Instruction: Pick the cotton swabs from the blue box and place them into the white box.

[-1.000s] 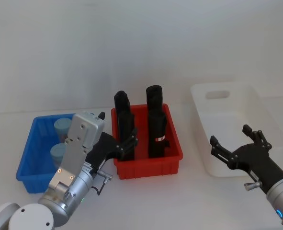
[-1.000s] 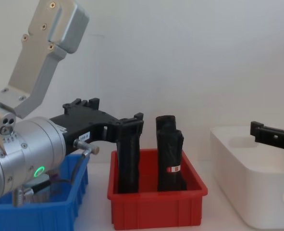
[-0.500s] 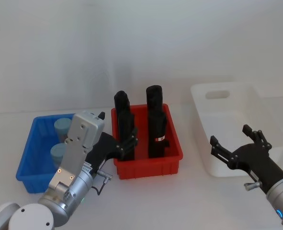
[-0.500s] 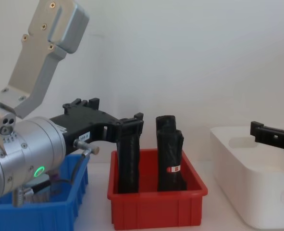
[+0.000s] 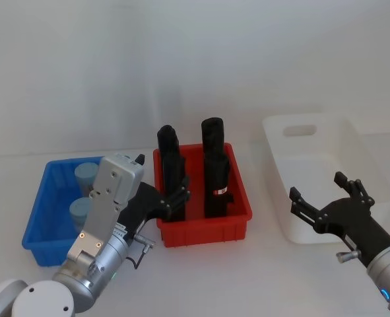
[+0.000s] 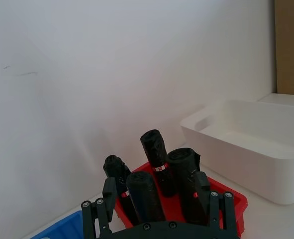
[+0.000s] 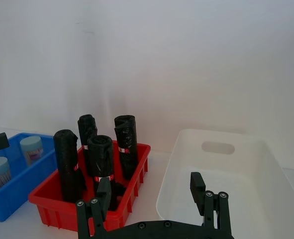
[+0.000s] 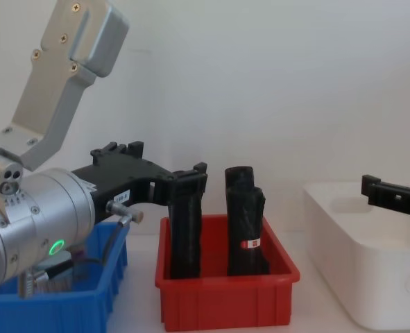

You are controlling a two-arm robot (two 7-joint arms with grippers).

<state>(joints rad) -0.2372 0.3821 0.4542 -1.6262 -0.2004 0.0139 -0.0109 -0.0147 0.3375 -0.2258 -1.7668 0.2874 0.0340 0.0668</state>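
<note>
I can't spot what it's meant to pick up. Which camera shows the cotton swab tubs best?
The right wrist view: both cotton swabs stand side-on in the blue box, lids plain. The head view has them from above, the nearer partly behind the left arm. In the chest view that arm covers the box's inside.

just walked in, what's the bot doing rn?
Nothing has been picked yet. Two tubs of cotton swabs sit in the blue box, and the white box holds none. The left gripper is open and holds nothing, at the gap between the blue box and the red bin of black rolls. The right gripper, also open, hangs at the white box's near edge.
</note>
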